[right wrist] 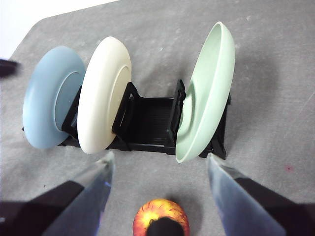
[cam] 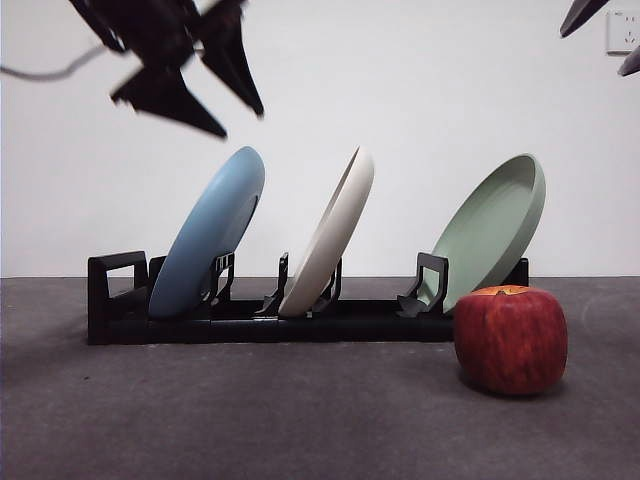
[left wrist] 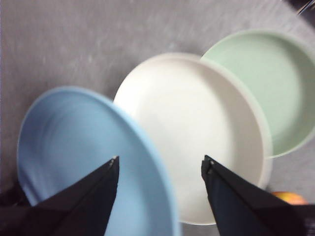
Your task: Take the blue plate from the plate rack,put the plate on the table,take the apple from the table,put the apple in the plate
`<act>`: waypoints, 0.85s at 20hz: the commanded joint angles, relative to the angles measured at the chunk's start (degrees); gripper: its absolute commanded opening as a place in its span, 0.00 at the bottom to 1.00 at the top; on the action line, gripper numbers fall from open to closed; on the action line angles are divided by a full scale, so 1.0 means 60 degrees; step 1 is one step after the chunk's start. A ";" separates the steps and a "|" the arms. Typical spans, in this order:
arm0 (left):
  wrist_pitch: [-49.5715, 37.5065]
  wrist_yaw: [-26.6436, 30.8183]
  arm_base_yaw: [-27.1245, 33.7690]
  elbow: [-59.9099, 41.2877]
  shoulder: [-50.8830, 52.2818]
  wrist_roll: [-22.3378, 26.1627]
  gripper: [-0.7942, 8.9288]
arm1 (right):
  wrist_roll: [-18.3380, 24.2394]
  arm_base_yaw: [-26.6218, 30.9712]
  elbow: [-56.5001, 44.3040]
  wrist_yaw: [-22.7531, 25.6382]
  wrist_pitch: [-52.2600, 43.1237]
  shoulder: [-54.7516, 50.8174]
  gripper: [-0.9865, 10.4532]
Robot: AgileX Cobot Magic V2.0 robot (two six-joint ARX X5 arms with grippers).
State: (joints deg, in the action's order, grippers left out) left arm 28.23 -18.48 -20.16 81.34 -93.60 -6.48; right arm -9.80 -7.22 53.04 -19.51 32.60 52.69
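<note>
Above the blue plate (cam: 212, 232), the left gripper (cam: 242, 118) is moving with jaws spread wide, ready to pinch its rim; the plate is kept leaning in the plate rack (cam: 112, 300); the apple (cam: 511, 340) is left on the table (cam: 250, 410) under the right gripper (right wrist: 158, 162), also spread.

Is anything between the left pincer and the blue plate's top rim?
Nothing visible. The left pincer, jaws open, moves above the blue plate with only air between. The cream-white plate stands in the next slot of the plate rack, apart.
</note>
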 commanded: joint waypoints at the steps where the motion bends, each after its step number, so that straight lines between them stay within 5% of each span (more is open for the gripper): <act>1: -0.0102 0.0164 -0.0117 -0.0018 -0.0463 0.0084 0.37 | 0.0069 -0.0004 0.0066 -0.0004 -0.0058 0.0007 0.37; 5: -0.0120 0.0510 -0.0197 -0.0018 -0.0772 0.0084 0.37 | 0.0069 -0.0004 0.0066 0.0007 -0.0058 0.0007 0.37; 8: -0.0109 0.0506 -0.0211 -0.0004 -0.0769 0.0084 0.06 | 0.0069 -0.0004 0.0066 0.0015 -0.0058 0.0007 0.37; 17: 0.2597 -0.0211 -0.0433 0.2499 -0.0178 0.0463 0.07 | 0.0073 -0.0004 0.0066 0.0022 -0.0062 0.0007 0.36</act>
State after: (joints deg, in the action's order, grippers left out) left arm 43.72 -19.88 -22.55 95.59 -95.74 -5.76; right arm -9.80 -7.20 53.04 -19.46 32.58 52.69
